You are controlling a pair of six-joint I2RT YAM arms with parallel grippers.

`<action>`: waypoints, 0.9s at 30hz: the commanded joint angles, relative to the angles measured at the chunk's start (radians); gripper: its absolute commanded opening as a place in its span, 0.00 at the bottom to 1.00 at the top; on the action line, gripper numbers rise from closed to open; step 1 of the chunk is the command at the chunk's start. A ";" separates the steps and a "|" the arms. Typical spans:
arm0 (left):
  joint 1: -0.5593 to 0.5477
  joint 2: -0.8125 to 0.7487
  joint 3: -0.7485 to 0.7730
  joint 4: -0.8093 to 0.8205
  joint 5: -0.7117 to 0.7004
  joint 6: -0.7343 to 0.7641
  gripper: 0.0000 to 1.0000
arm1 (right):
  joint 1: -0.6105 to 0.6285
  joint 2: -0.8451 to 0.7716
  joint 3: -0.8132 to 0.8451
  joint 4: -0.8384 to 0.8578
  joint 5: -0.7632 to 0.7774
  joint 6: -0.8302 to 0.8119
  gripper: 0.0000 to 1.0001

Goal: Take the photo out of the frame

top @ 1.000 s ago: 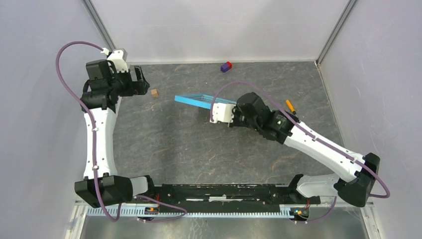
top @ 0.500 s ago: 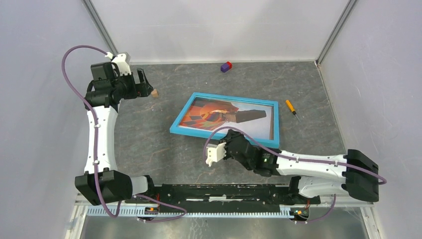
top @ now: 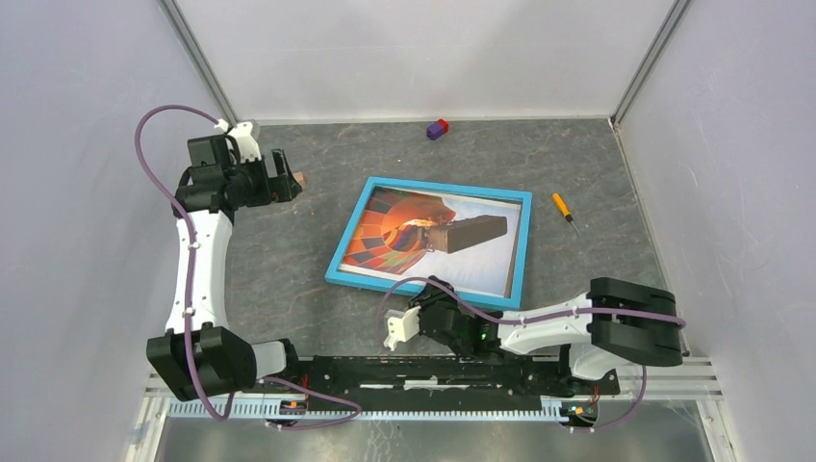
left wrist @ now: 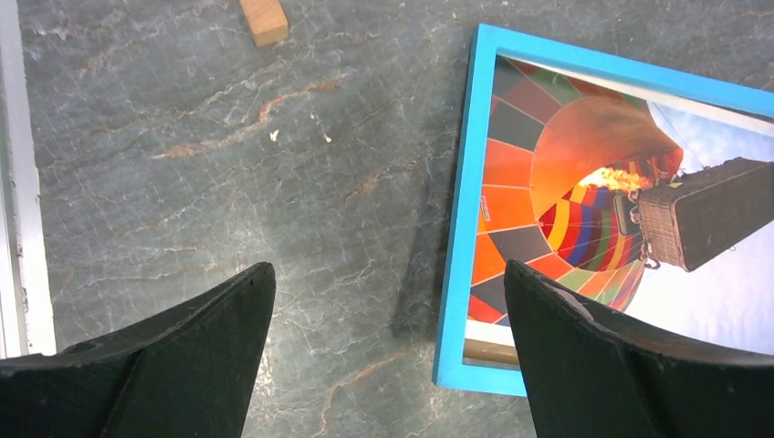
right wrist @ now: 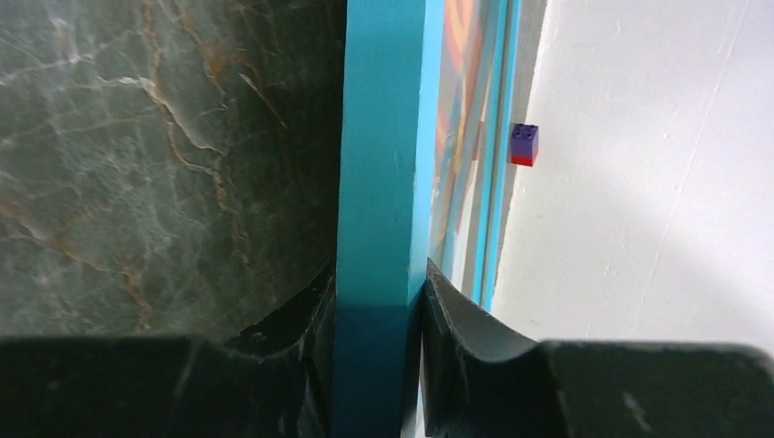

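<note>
- The large rectangular bright-blue picture frame point(top: 429, 245) lies face up, with the colourful hot-air balloon photo point(top: 433, 241) inside it.
- The right end effector point(right wrist: 376, 315) clamps the frame's near border between its two black fingers.
- The left end effector point(left wrist: 388, 351) hovers left of the frame, fingers spread wide, gripping nothing.
- The dark grey marbled desk point(top: 289, 279) carries the frame; a small wooden block point(top: 299, 178) sits left of the frame, a purple-and-red toy brick point(top: 438, 128) beyond it, an orange-handled screwdriver point(top: 564, 207) to its right.
- Pale walls enclose the desk.
</note>
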 commanded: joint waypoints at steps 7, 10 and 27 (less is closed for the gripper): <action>0.005 -0.055 -0.076 0.057 0.015 -0.015 1.00 | 0.044 0.096 0.002 -0.101 -0.132 0.096 0.46; 0.005 -0.053 -0.077 0.059 0.018 -0.010 1.00 | 0.046 0.087 0.025 -0.147 -0.189 0.120 0.57; 0.001 -0.028 -0.110 -0.063 0.227 0.239 1.00 | -0.314 -0.041 0.431 -0.560 -0.903 0.277 0.95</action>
